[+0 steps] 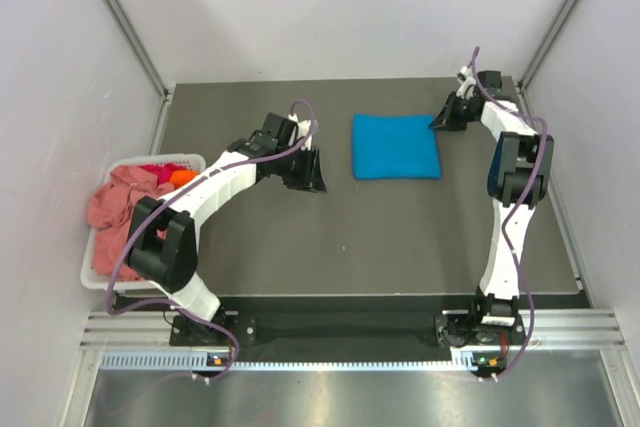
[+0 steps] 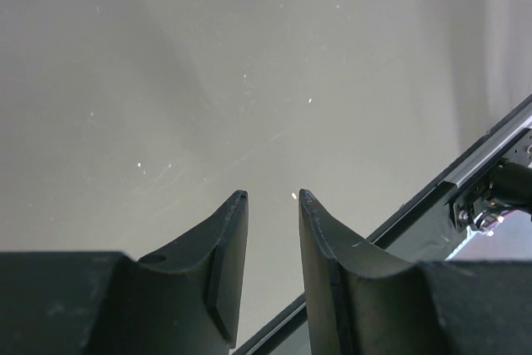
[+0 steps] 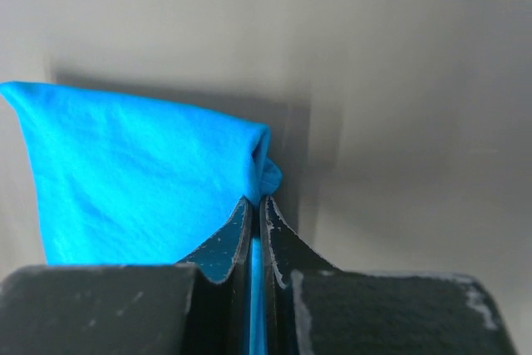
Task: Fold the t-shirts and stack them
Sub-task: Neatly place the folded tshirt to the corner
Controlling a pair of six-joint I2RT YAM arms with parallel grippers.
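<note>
Toward the tabletop's far right corner, our right fingers pinch the folded turquoise-blue cloth t-shirt, which a tug could unfold; left fingers slightly parted, empty.

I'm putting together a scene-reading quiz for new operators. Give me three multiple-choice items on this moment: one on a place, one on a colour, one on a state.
1. Where does the folded blue t-shirt lie?
A) on the near metal rail
B) flat on the table
C) draped over an arm

2. What colour is the cloth spilling over the side of the white basket?
A) salmon-pink
B) green
C) black

3. The right hand is:
A) wide open over bare table
B) shut on a corner of the blue t-shirt
C) shut on the basket

Answers: 1 B, the top view shows it spread on the dark surface. 2 A, the overhanging fabric is plainly pink. 3 B, the right wrist view shows blue fabric pinched between closed fingers.
</note>
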